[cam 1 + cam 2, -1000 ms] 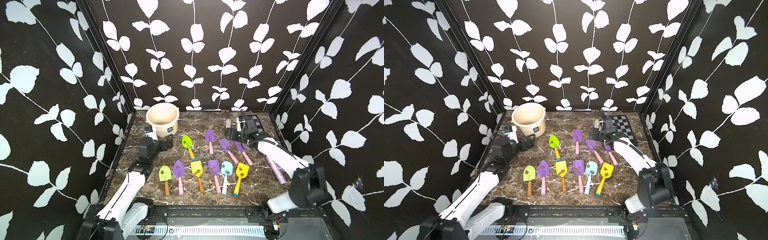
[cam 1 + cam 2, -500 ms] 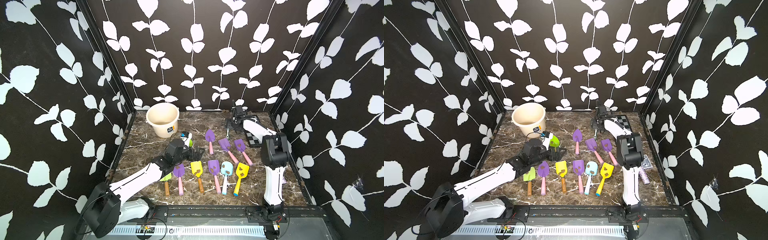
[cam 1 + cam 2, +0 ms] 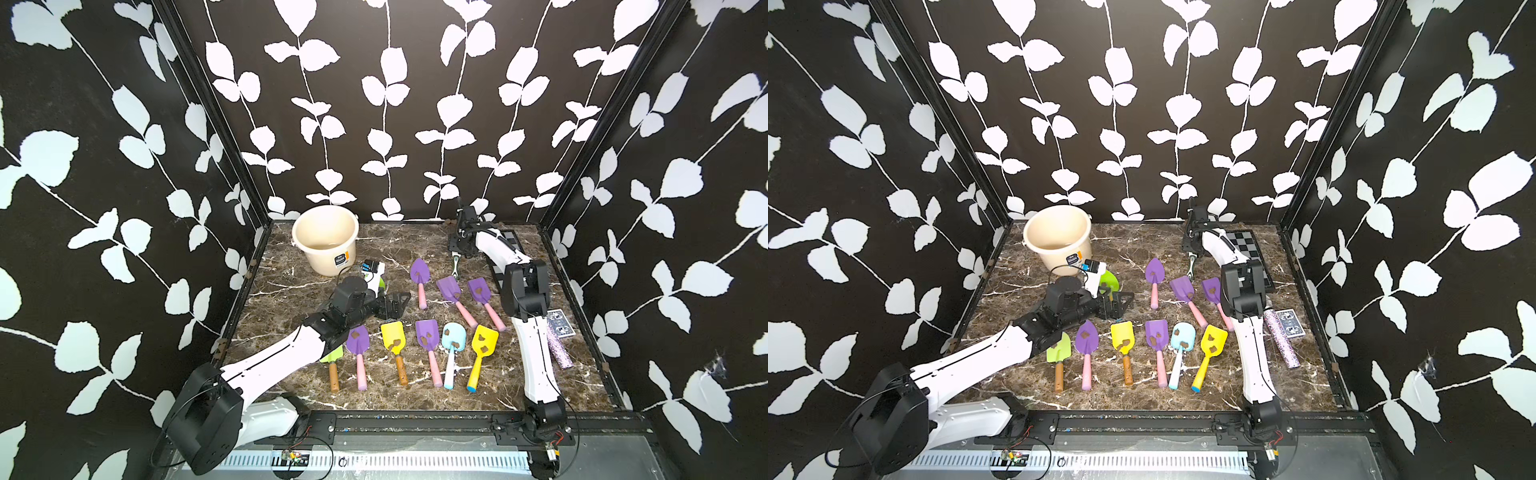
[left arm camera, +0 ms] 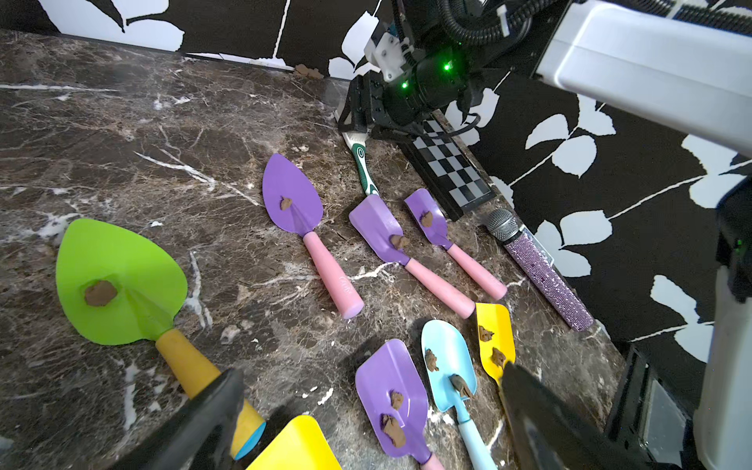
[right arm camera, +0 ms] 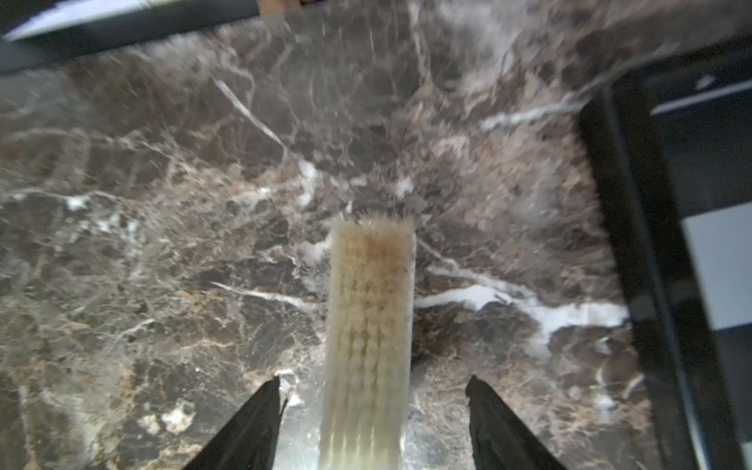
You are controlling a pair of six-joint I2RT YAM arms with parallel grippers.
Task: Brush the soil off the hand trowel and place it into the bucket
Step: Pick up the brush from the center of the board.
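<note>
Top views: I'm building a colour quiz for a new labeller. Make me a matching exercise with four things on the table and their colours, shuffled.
Things:
1. bucket
2. microphone
3. checkerboard
4. front-row trowel with the rounded scoop blade

Colours:
A. black and white
B. pale blue
C. cream
D. glittery purple

Pairs: 1-C; 2-D; 3-A; 4-B

no readable text, bucket [image 3: 316, 262] label [image 3: 340, 259] seemingly blurred

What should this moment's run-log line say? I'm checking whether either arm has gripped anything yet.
left gripper: open, over green trowel handle | right gripper: open, straddling brush | bucket: no trowel inside
</note>
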